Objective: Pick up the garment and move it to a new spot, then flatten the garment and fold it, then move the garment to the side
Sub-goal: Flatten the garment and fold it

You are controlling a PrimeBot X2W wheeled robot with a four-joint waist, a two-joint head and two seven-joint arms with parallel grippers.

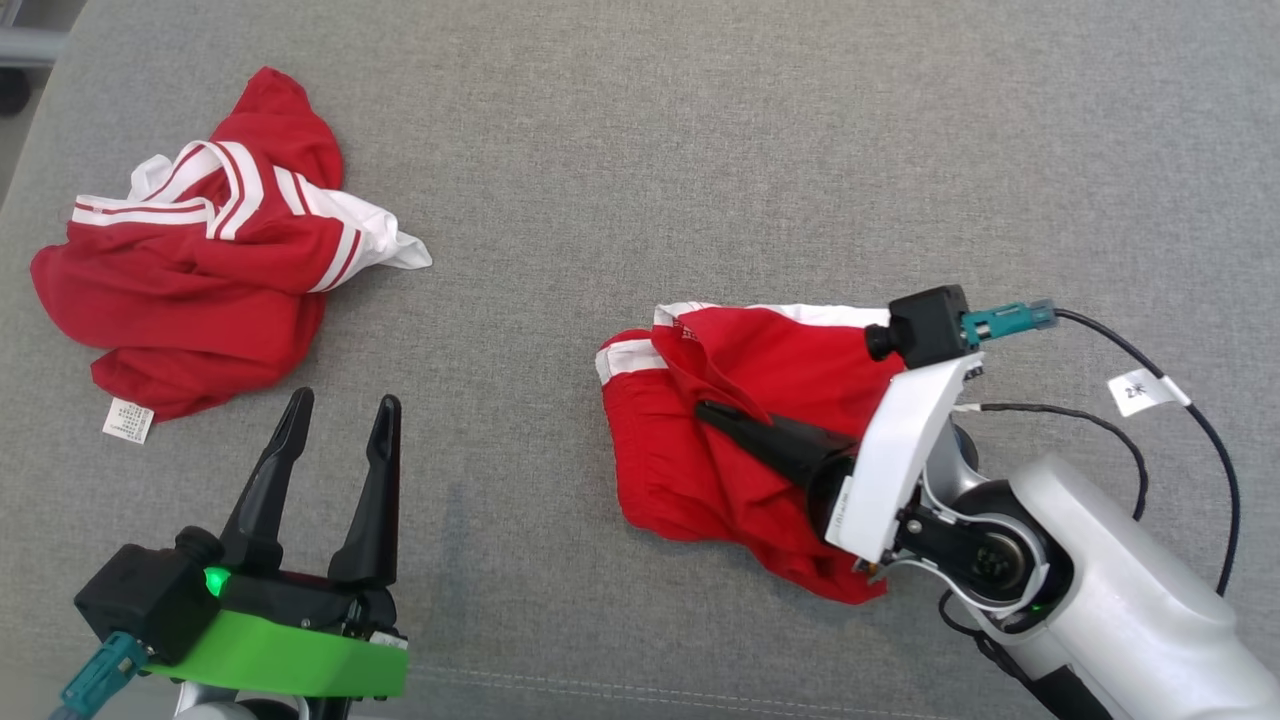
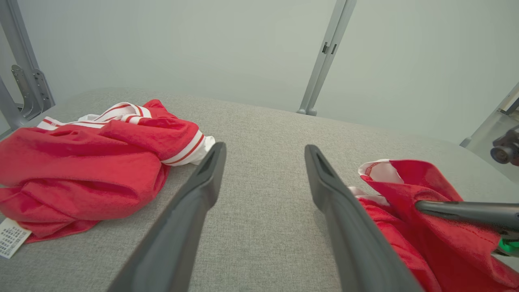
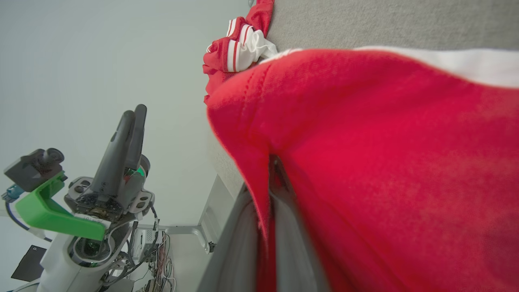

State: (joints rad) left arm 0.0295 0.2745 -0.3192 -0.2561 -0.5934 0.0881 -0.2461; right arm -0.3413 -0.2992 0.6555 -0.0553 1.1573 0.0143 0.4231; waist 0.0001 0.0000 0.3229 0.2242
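Clamped on a fold, my right tool holds the red garment, its bulk lying leftward toward my open left tool.

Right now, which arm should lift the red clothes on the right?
Right: the right gripper is shut on that red garment; the left gripper hangs open and empty, apart from it.

Head downward, wrists low, sharing grey surface
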